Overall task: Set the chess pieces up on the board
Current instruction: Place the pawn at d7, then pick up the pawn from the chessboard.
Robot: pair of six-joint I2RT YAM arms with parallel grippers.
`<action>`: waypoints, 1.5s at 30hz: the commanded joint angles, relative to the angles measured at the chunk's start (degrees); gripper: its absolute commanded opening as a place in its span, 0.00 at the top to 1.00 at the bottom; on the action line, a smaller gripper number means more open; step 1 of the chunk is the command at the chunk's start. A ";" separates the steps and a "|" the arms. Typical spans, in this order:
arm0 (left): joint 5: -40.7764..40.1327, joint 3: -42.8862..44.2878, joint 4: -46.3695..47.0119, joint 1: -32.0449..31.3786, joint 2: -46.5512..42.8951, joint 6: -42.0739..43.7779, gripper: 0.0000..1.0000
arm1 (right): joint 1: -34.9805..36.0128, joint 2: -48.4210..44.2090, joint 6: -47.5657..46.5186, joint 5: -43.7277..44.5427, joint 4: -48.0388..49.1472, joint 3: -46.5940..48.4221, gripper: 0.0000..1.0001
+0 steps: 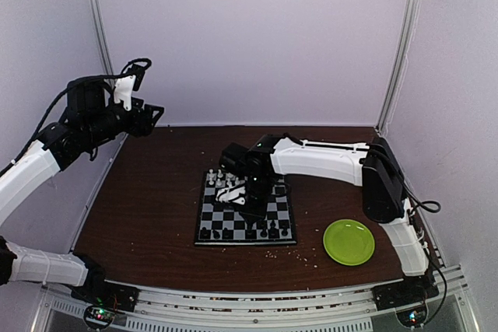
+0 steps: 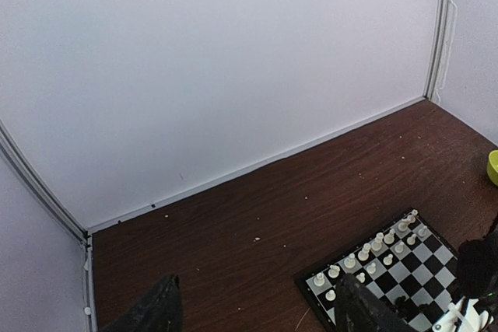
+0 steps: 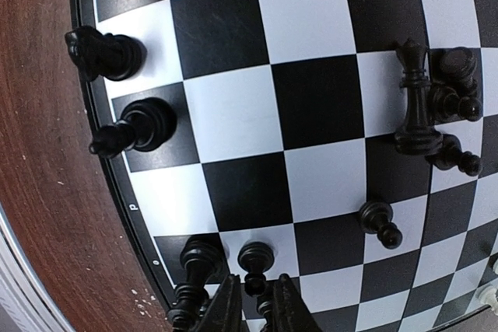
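One black pawn (image 3: 255,258) is standing between the right gripper's (image 3: 257,301) narrowed jaws at bottom centre; I cannot tell whether they are clamping it. The left gripper (image 2: 257,289) is hovering with its jaws wide apart, farther off.

Glossy, seemingly plastic chess pieces (image 3: 132,126) on a smooth board (image 3: 311,106); dark wood-grain table (image 3: 39,153).

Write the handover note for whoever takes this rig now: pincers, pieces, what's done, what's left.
Left pincer: open, empty, raised far left, away from the board.
Right pincer: low over the board, fingers close either side of a black pawn in the second row from the edge; grip unclear.
Pieces: white pieces stand in the far rows; black pieces stand along the near edge.
Done: both colours are on the board.
Left: a black cluster bunched mid-board and a lone pawn probably need their own squares.
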 commanded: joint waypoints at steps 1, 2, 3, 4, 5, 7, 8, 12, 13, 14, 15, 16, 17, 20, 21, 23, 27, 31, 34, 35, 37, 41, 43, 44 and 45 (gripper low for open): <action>1.10 -0.48 2.25 0.11 0.30 0.61 0.32 | 0.31 0.90 -0.01 -0.56 -1.18 1.37 0.84; 1.13 -0.49 2.26 0.10 0.37 0.68 0.32 | 0.31 0.83 -0.01 -0.56 -1.23 1.43 0.84; 1.06 -0.47 2.26 0.12 0.34 0.66 0.32 | 0.35 0.70 -0.01 -0.56 -1.32 1.43 0.83; 0.99 -0.43 2.24 0.14 0.47 0.73 0.32 | 0.32 0.54 0.02 -0.58 -1.47 1.56 0.82; 0.87 -0.50 2.19 0.07 0.54 0.75 0.32 | 0.24 0.24 0.00 -0.48 -1.56 1.61 0.82; 0.41 -0.57 2.25 0.10 0.68 1.00 0.32 | 0.15 -0.88 -0.01 -0.49 -1.88 1.74 0.80; 0.12 -0.71 2.25 0.11 0.87 1.19 0.32 | 0.07 -1.71 -0.06 -0.57 -2.10 1.79 0.80; 0.32 -0.54 1.50 0.10 2.82 1.71 0.35 | -1.42 -5.45 -0.61 -3.25 -3.58 1.71 0.76; 0.72 -0.07 0.75 0.06 3.75 1.75 0.36 | -1.85 -6.36 -0.73 -4.44 -4.27 1.60 0.76; 1.12 0.50 -0.32 0.05 4.83 1.80 0.36 | -2.48 -7.51 -0.88 -5.56 -4.92 1.31 0.75; 1.83 1.27 -1.58 0.09 6.14 1.84 0.37 | -3.07 -8.79 -1.03 -6.82 -5.47 0.76 0.75; 2.88 2.15 -3.41 -0.08 7.72 1.83 0.38 | -3.82 -10.22 -1.27 -8.04 -5.70 -0.28 0.74; 4.09 3.53 -5.18 -0.36 9.18 1.66 0.39 | -4.63 -12.12 -1.42 -9.10 -5.58 -1.63 0.74; 6.45 7.31 -10.67 -3.29 14.22 1.94 0.41 | -8.04 -19.72 -1.33 -11.96 -2.48 -8.52 0.73; 6.75 8.18 -12.15 -4.41 16.01 2.15 0.42 | -9.15 -22.00 -1.24 -12.86 -1.13 -11.45 0.73; 8.23 10.12 -15.08 -6.82 19.73 3.14 0.45 | -11.70 -26.93 -1.15 -14.34 2.14 -17.33 0.73; 10.26 12.04 -18.74 -10.81 27.30 3.83 0.53 | -16.75 -35.64 -0.79 -17.42 9.78 -29.03 0.73; 12.37 12.77 -20.20 -12.54 32.71 3.92 0.58 | -21.19 -40.42 -0.86 -19.58 15.17 -36.41 0.73; 13.33 13.36 -21.38 -13.04 36.05 3.22 0.64 | -23.70 -41.56 -0.61 -21.49 16.37 -37.68 0.73; 13.95 12.93 -21.09 -13.55 36.57 3.65 0.64 | -24.29 -41.75 -0.59 -22.56 16.74 -38.12 0.73; 15.71 11.68 -19.68 -14.85 37.25 6.15 0.60 | -24.75 -41.55 -1.02 -23.74 16.94 -38.58 0.73; 19.44 10.07 -14.34 -15.59 38.91 7.63 0.58 | -24.82 -40.48 -2.18 -23.01 16.81 -38.63 0.73; 19.88 11.38 -12.48 -15.66 40.57 6.49 0.59 | -24.82 -40.02 -2.06 -22.53 16.93 -38.57 0.73; 18.26 12.78 -12.56 -15.80 41.84 5.49 0.61 | -24.82 -39.82 -1.91 -22.27 16.98 -38.62 0.73; 15.95 14.55 -13.42 -16.04 43.08 4.50 0.62 | -24.82 -39.65 -1.74 -22.08 17.02 -38.62 0.73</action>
